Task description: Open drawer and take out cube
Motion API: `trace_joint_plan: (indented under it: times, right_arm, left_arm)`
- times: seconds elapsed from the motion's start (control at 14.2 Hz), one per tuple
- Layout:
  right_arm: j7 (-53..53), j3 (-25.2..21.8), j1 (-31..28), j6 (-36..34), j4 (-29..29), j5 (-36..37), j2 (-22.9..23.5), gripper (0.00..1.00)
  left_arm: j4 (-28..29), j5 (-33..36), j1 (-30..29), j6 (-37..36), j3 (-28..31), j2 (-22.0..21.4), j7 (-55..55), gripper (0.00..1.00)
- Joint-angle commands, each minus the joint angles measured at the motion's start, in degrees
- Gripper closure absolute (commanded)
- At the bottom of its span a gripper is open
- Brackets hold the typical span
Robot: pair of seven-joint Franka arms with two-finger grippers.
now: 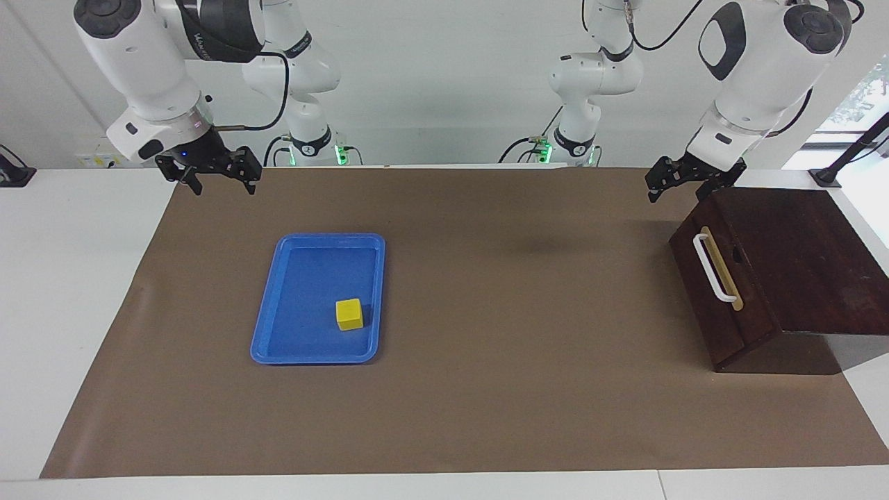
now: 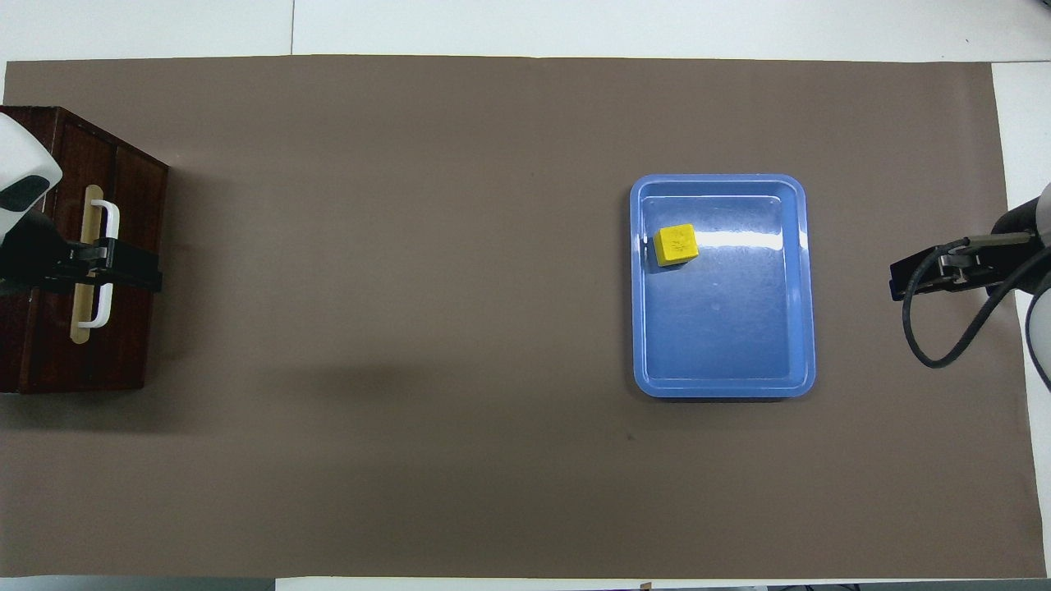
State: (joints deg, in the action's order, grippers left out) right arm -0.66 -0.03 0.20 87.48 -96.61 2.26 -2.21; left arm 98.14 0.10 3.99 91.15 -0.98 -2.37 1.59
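The dark wooden box's drawer (image 1: 722, 305) (image 2: 131, 345) is shut, its white bar handle (image 1: 711, 267) (image 2: 107, 217) facing the middle of the table. The yellow cube (image 1: 349, 314) (image 2: 676, 245) lies in the blue tray (image 1: 316, 238) (image 2: 722, 390), near the tray's corner farthest from the robots. My left gripper (image 1: 675, 192) (image 2: 154, 277) hangs open in the air above the box's front top edge, clear of the handle. My right gripper (image 1: 222, 186) (image 2: 897, 286) is open and empty, raised over the mat at the right arm's end, apart from the tray.
A brown mat (image 1: 486, 389) covers most of the white table (image 1: 62, 278). The box stands at the left arm's end of the table. Open mat lies between the tray and the box.
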Motion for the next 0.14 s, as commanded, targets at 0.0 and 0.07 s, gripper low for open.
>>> trace_joint_plan:
  times: [0.0,0.07]
  right_arm:
    - [-1.71,0.56,-0.91,-1.17,0.72,0.72,-0.17,0.00]
    - [-1.80,0.65,-0.91,-1.17,0.72,0.64,-0.08,0.00]
  left_arm:
    - [0.73,0.86,-0.21,-0.09,-0.08,-0.97,-0.45,0.00]
    - [0.73,0.86,-0.21,-0.09,-0.08,-0.97,-0.36,0.00]
